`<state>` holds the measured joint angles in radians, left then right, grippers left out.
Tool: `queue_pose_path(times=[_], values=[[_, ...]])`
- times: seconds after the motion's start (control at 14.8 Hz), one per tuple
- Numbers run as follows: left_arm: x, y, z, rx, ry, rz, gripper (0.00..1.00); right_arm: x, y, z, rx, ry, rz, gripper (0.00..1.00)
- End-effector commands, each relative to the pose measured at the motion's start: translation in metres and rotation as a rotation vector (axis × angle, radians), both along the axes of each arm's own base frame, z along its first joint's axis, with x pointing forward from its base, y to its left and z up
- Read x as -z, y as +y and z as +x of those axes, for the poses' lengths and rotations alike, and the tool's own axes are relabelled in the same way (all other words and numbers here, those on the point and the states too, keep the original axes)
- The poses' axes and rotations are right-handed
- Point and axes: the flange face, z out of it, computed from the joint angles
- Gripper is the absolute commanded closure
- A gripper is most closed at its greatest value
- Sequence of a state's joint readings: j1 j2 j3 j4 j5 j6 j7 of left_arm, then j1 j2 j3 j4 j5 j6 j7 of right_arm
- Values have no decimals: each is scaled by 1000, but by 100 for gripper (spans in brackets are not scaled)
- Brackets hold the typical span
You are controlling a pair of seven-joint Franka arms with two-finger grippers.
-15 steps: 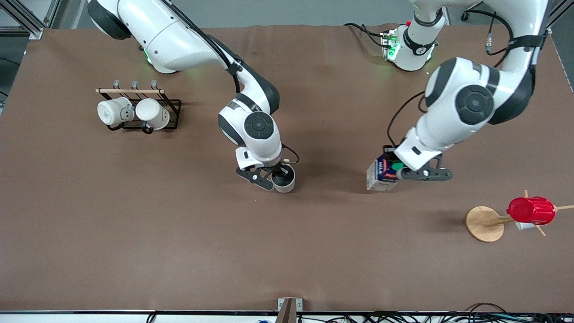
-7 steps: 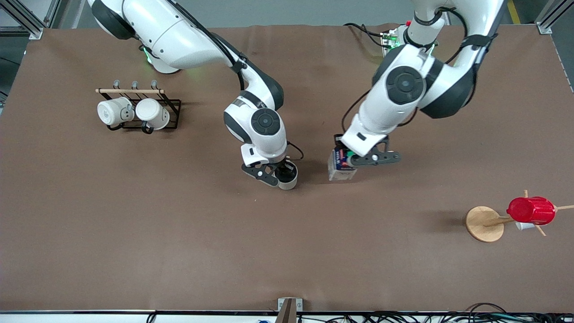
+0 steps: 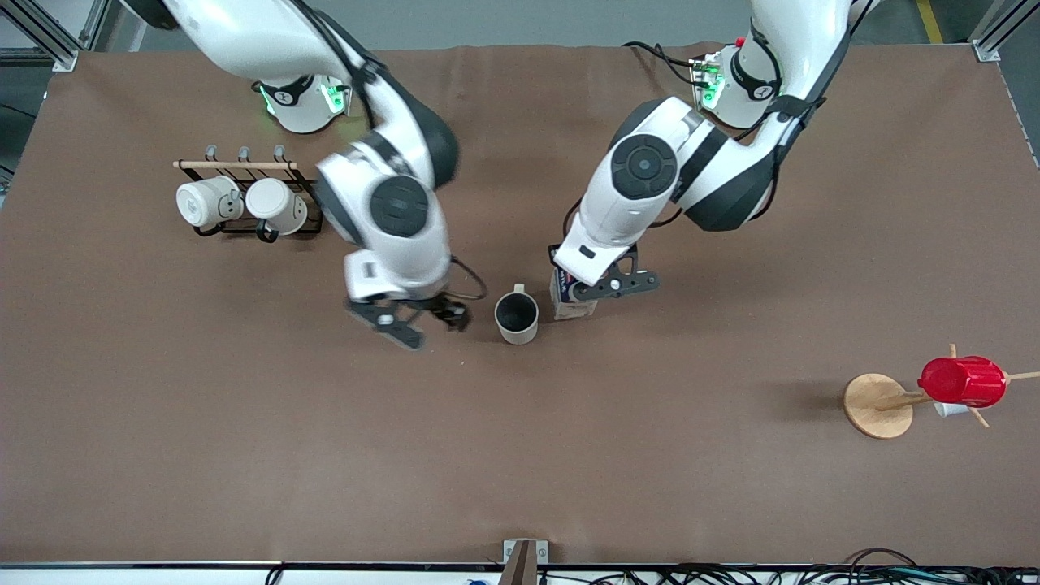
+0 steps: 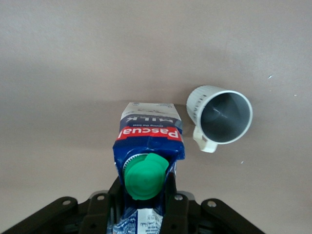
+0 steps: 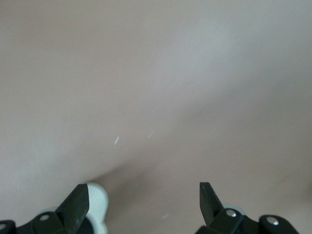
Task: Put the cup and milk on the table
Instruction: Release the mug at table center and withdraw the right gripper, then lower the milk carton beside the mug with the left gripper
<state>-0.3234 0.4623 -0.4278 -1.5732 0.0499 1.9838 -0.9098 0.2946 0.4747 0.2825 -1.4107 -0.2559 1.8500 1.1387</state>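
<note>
The cup (image 3: 517, 317) stands upright on the brown table (image 3: 244, 439), free of both grippers, its handle pointing away from the front camera. It also shows in the left wrist view (image 4: 222, 117). My right gripper (image 3: 418, 319) is open and empty, high over the table beside the cup toward the right arm's end; its wrist view (image 5: 143, 202) shows bare table between spread fingers. My left gripper (image 3: 581, 292) is shut on the milk (image 3: 569, 305) just below its green cap (image 4: 145, 176). The carton (image 4: 148, 141) is upright, close beside the cup toward the left arm's end, its base at or just above the table.
A black wire rack (image 3: 313, 199) with two white mugs (image 3: 244, 203) stands toward the right arm's end. A wooden stand (image 3: 877, 405) bearing a red ribbed cup (image 3: 963, 380) stands toward the left arm's end, nearer the front camera.
My right gripper let go of the cup and drew away toward the right arm's end. My left arm carried the milk across to just beside the cup.
</note>
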Motion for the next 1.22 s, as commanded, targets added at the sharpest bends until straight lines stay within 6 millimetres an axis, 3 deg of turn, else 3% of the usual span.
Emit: queue_pose_path(times=[0.0,0.27,0.47,0.68,0.88,0.95,1.02,1.15], values=[[7,-14,8,-26,-7,18,76,-58,-94,-5,-55,5,-23,0],[22,-19,7,-22,-8,45,76,-130,-208,-3,-135,-10,-19,0],[30,-26,15,-24,-4,30,75,-171,-303,-21,-235,25,55,0],[26,-30,17,-24,-14,23,75,-185,-360,-35,-391,60,56,0],[27,-35,12,-11,-14,27,72,-189,-374,-35,-431,55,51,0],[28,-35,13,-12,-13,28,67,-196,-375,-35,-428,44,45,0],[30,-35,13,-11,-11,28,53,-203,-375,-34,-430,29,40,0],[32,-34,14,-8,-13,29,0,-208,-373,-36,-426,33,43,0]])
